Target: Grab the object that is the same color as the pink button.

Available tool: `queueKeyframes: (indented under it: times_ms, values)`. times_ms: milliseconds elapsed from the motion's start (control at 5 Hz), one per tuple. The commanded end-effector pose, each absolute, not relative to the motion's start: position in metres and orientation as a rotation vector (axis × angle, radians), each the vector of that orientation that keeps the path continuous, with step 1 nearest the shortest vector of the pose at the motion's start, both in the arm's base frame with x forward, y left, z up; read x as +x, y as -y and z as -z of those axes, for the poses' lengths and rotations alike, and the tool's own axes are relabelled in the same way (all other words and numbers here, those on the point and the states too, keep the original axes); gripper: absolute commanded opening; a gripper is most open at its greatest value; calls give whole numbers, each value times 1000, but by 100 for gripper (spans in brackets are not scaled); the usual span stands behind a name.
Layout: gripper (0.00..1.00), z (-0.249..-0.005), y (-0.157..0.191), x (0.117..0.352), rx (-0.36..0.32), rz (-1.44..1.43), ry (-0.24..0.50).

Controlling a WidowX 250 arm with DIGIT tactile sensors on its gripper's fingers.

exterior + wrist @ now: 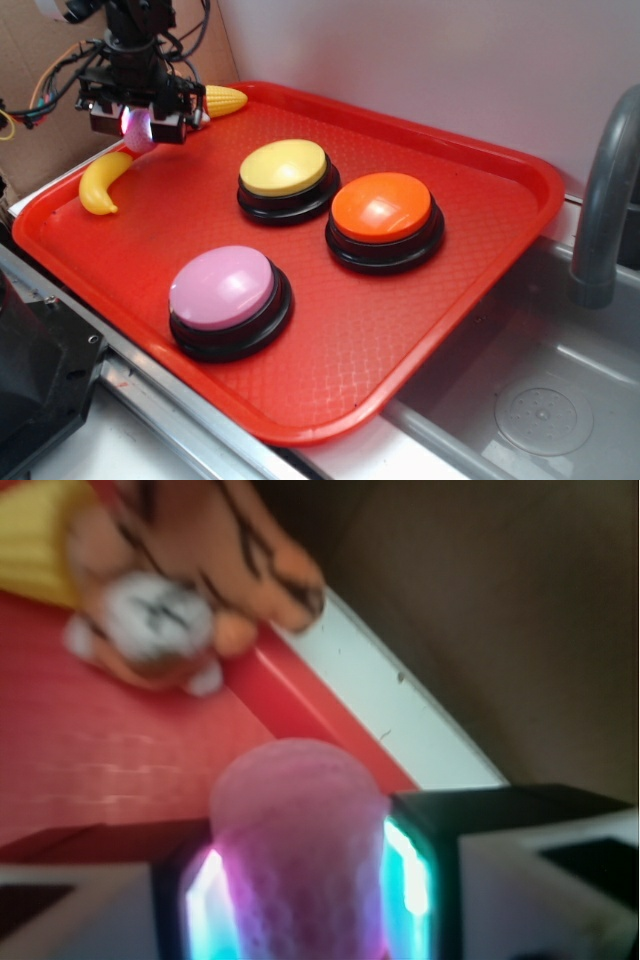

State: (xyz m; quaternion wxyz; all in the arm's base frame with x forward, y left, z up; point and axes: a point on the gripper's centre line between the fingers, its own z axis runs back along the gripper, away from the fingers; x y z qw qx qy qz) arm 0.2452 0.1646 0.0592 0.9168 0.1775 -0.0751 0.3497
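Ball (298, 855) sat pinched between my fingers (408, 875), pink and dimpled like a golf ball, lifted just clear of the tray (400, 330) near its far left rim. My gripper (140, 122) was closed on it, glowing pads pressed to both sides. To do this well, I judged I should keep the squeeze even and rise straight, since a round, hard-looking surface could roll out. Beside the ball lay a smooth yellow banana (104, 180); a soft striped tiger (185, 575) rested by the rim. Well away sat the glossy domed pink button (224, 290) on its black base.
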Motion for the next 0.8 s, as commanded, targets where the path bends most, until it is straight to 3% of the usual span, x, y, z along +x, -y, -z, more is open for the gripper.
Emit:
queueKeyframes:
  times_ms: [0,600]
  values:
    - [0,-125,-134,244,143,-563,187]
    - [0,-147,-72,207,-16,-380,137]
